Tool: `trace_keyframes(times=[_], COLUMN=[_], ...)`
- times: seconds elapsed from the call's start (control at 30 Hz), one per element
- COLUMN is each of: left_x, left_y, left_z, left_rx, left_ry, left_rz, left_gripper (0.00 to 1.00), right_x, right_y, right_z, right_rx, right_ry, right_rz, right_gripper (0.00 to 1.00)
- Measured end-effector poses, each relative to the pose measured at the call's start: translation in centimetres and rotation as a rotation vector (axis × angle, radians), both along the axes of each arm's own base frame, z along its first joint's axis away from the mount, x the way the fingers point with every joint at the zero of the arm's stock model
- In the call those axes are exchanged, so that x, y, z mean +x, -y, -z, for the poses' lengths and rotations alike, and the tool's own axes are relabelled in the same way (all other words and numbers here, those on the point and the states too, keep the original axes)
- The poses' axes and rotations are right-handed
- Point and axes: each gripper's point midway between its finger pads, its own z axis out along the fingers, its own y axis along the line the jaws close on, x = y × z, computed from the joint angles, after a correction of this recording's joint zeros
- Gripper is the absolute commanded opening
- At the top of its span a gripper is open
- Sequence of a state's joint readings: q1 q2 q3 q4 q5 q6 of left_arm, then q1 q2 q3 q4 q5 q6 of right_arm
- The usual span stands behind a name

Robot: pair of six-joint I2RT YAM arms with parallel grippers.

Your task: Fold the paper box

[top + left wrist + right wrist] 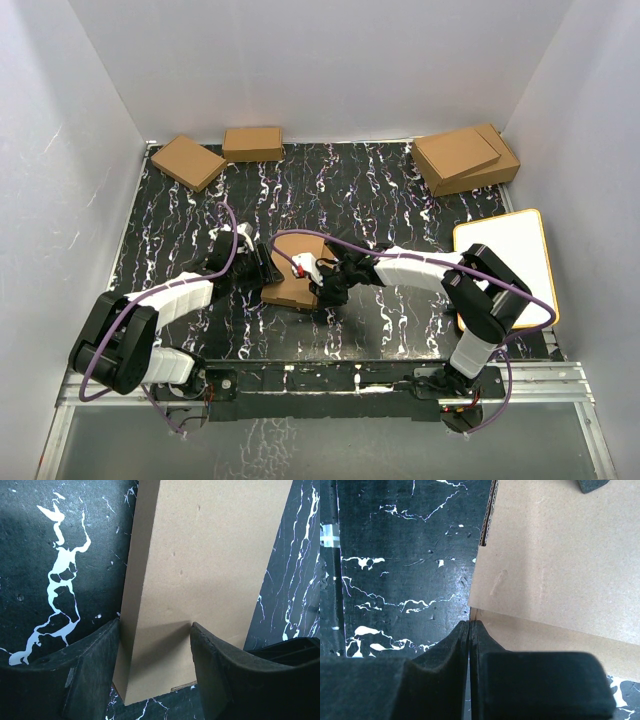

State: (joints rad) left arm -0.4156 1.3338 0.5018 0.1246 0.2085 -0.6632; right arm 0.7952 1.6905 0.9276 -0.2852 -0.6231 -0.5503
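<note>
Tucking seems the step in hand: the paper box [288, 288] lies mid desk [400, 200], nearly closed, left hand [155, 630] astride its end, fingers apart (clamped or not, I cannot tell), right hand [470, 625] pinched together at its corner, so next calls for a steady inward push.

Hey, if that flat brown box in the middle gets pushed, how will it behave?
The paper box likely slides rather than rolls, since it's flat-sided. It's probably light and fairly stiff, being thin corrugated cardboard. One end looks unsealed, so it may spring open.
</note>
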Motion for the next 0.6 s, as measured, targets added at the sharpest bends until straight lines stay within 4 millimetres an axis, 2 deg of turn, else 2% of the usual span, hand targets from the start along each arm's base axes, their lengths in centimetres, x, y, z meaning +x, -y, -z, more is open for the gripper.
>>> trace_keyframes(times=[0.6], left_x=[0.01], left_y=[-0.01], left_z=[0.01], left_rx=[0.001], left_ry=[0.000], left_rz=[-0.002], left_gripper=[0.55], right_x=[0.04], right_y=[0.19], right_z=[0.16], right_rx=[0.000], right_ry=[0.001], right_rz=[-0.003], right_gripper=[0.08])
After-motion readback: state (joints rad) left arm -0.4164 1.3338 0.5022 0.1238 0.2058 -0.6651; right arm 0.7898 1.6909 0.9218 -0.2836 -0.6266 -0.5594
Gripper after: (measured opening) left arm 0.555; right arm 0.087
